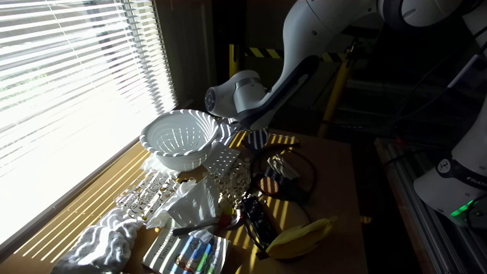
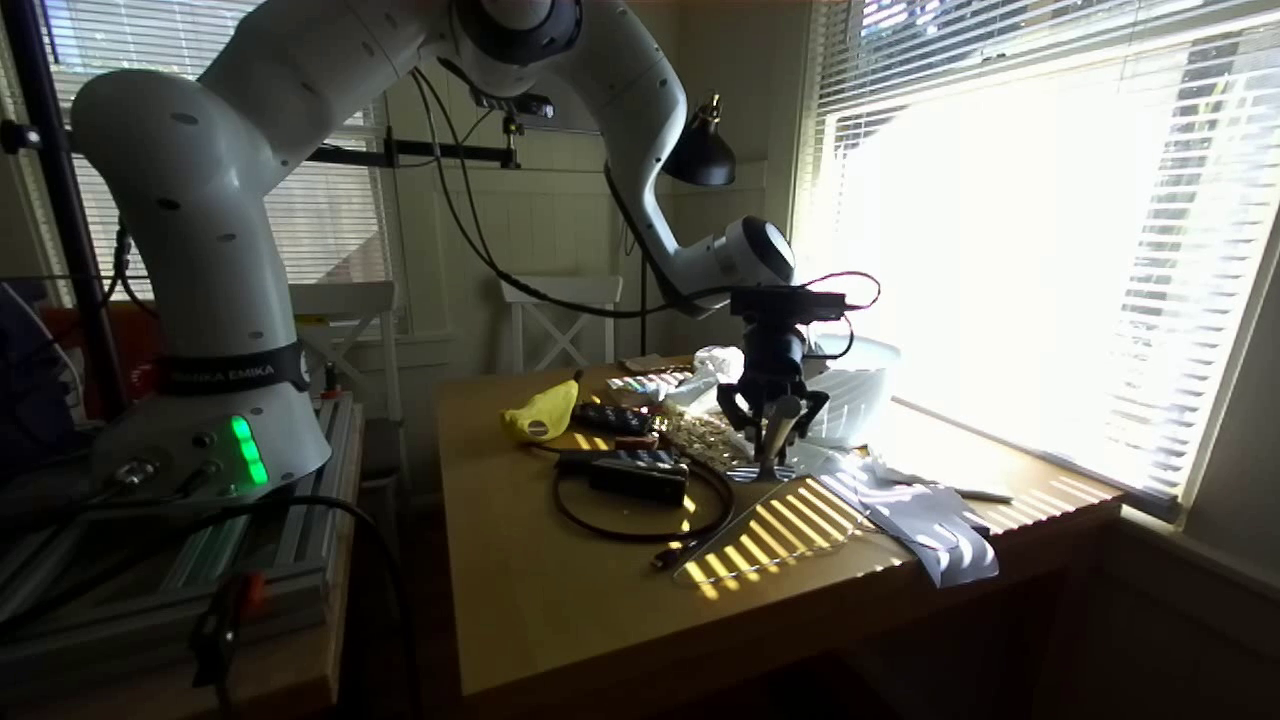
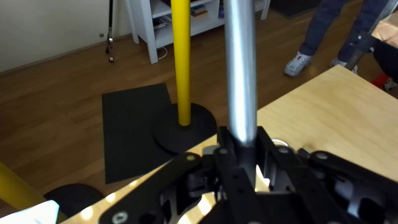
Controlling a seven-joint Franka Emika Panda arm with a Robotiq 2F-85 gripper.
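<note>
My gripper [image 2: 772,440] points more sideways than down over the wooden table, beside a white basket [image 2: 850,395]. In the wrist view its fingers [image 3: 243,137] are closed around a shiny metal rod-like handle [image 3: 241,68]. The handle also shows in an exterior view [image 2: 781,425], tilted, with a flat, wide piece [image 2: 752,473] below it near the tabletop. Whether that piece belongs to the handle or touches the table I cannot tell. In an exterior view the arm hides the gripper.
A coiled black cable [image 2: 600,535], a black box [image 2: 640,480] and a yellow object [image 1: 300,239] lie nearby. White papers [image 1: 196,205], loose pieces [image 1: 146,194], a book [image 1: 158,249] and a grey cloth [image 1: 101,243] cover the window side. A yellow post [image 3: 182,62] stands beyond the table.
</note>
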